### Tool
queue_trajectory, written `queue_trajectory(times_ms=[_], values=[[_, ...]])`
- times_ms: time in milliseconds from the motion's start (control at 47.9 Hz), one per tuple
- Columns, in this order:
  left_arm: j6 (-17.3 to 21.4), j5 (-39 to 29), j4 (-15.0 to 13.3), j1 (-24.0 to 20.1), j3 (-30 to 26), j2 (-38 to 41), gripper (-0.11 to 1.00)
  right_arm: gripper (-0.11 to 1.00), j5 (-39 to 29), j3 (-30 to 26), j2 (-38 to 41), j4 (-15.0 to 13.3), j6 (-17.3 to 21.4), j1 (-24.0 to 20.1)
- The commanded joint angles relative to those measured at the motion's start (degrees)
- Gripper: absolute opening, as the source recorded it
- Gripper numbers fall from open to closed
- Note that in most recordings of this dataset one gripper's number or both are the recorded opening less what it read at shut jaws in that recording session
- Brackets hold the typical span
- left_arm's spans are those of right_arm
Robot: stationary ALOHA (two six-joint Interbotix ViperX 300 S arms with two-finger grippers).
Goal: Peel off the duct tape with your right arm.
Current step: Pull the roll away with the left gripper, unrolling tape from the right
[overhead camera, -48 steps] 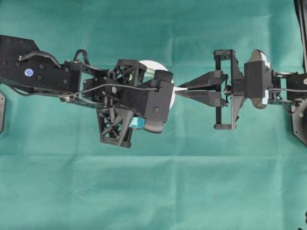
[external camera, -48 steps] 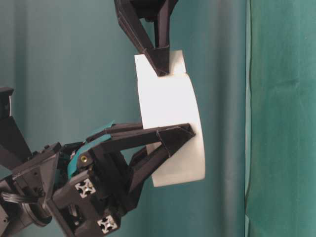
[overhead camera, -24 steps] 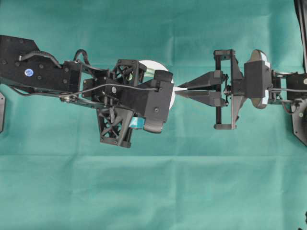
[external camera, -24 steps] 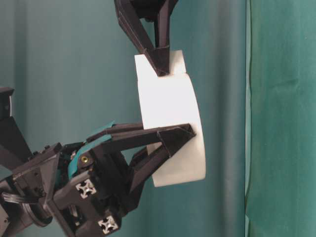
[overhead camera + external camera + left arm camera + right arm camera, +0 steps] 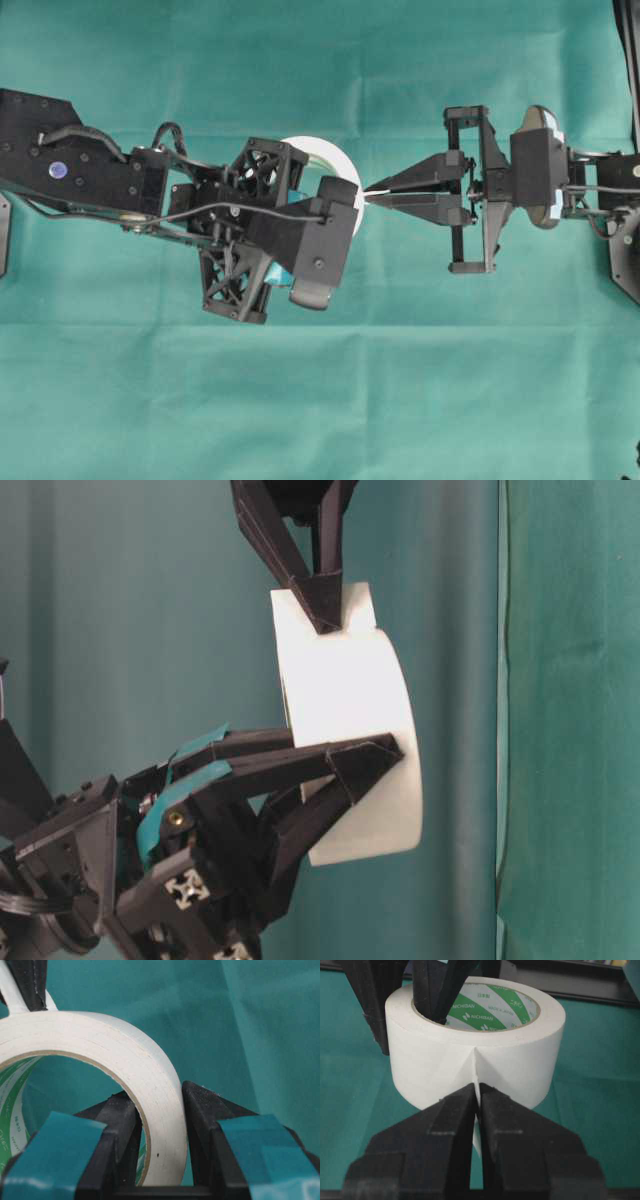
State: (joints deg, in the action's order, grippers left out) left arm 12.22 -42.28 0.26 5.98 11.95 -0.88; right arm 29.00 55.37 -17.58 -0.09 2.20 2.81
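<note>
Pinching the loose tab [image 5: 476, 1091] of the duct tape [image 5: 475, 1042], the right gripper [image 5: 372, 193] is clamped shut on it just right of center in the overhead view, its two pointed fingers [image 5: 450, 1130] meeting at the roll's outer face. Across from it, the left gripper [image 5: 159, 1125] is clasping the roll's wall, one finger inside the green-printed core and one outside, holding the roll in the air above the green cloth [image 5: 320, 400]. Compared with a second ago, the left arm is swinging slightly: in the overhead view the roll now sits a little lower in the frame and more of its white rim is showing, while the right arm has not moved. That turning is likely starting to draw the tab away, though no length of tape is visibly freed yet.
</note>
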Motion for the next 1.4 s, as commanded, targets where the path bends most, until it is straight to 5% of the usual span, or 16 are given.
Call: queue_trajectory(times_ms=[0, 939, 1377], values=[[0.4, -0.2, -0.4, 3.1, -0.4, -1.4, 0.22, -0.09, 0.4, -0.4, -0.4, 0.3, -0.1, 1.7], [1.0, -0.5, -0.7, 13.5, -3.5, -1.5, 0.22, -0.09, 0.5, 0.2, -0.4, 0.3, -0.1, 4.4], [9.7, 1.1, -0.7, 18.5, -6.2, -1.5, 0.22, -0.09, 1.3, 0.3, 0.0, 0.3, -0.1, 6.4]])
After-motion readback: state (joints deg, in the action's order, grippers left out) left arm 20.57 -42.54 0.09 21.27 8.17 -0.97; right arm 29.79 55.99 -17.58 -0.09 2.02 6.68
